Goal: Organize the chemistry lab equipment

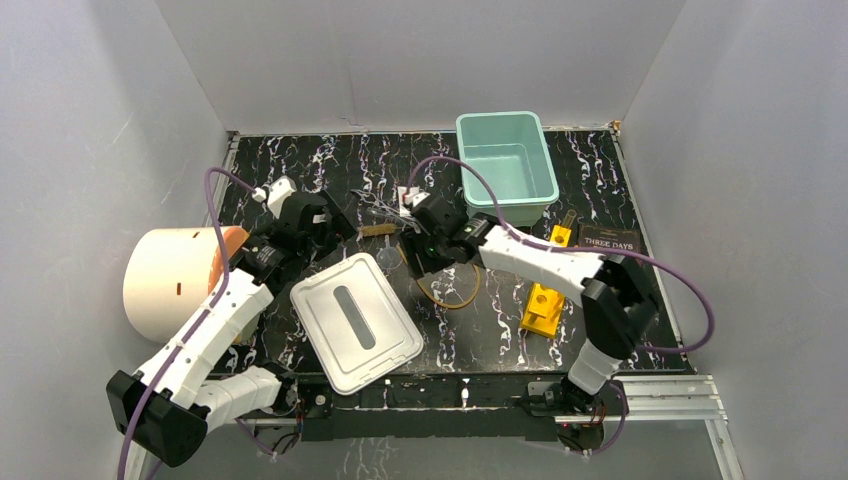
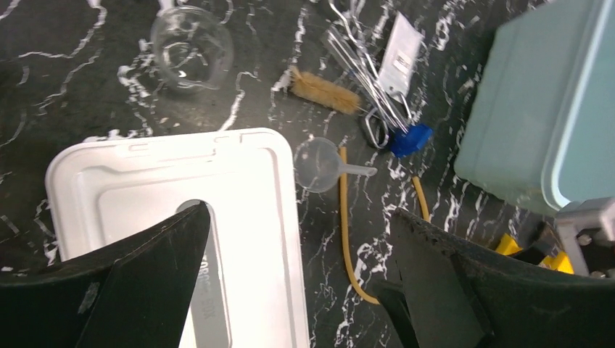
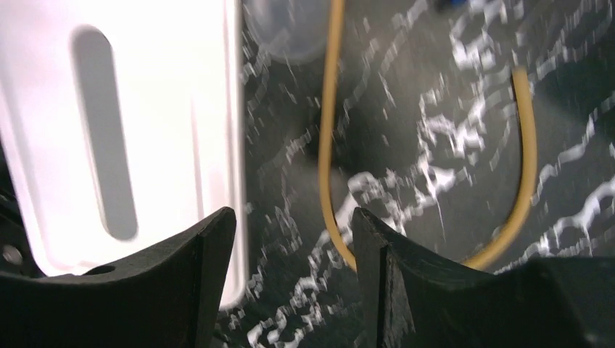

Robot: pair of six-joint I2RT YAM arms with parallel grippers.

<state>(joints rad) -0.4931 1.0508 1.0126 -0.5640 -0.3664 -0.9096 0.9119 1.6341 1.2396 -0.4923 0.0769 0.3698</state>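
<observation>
In the left wrist view a clear beaker (image 2: 190,47) stands at the top left. A tan-bristled brush (image 2: 324,90), metal tongs (image 2: 362,65), a white packet (image 2: 401,54) and a small blue piece (image 2: 410,138) lie grouped together. A clear funnel (image 2: 323,165) lies beside the white lid (image 2: 174,210), with the amber tubing loop (image 2: 347,232) just below it. My left gripper (image 2: 301,239) is open and empty above the lid's edge. My right gripper (image 3: 294,225) is open and empty, low over the tubing (image 3: 328,145), beside the lid (image 3: 109,130).
A teal bin (image 1: 505,165) stands at the back. A big cream cylinder (image 1: 175,280) lies at the left edge. Two yellow blocks (image 1: 543,308) and a dark book (image 1: 610,240) sit on the right. The white lid (image 1: 355,320) lies at the front centre.
</observation>
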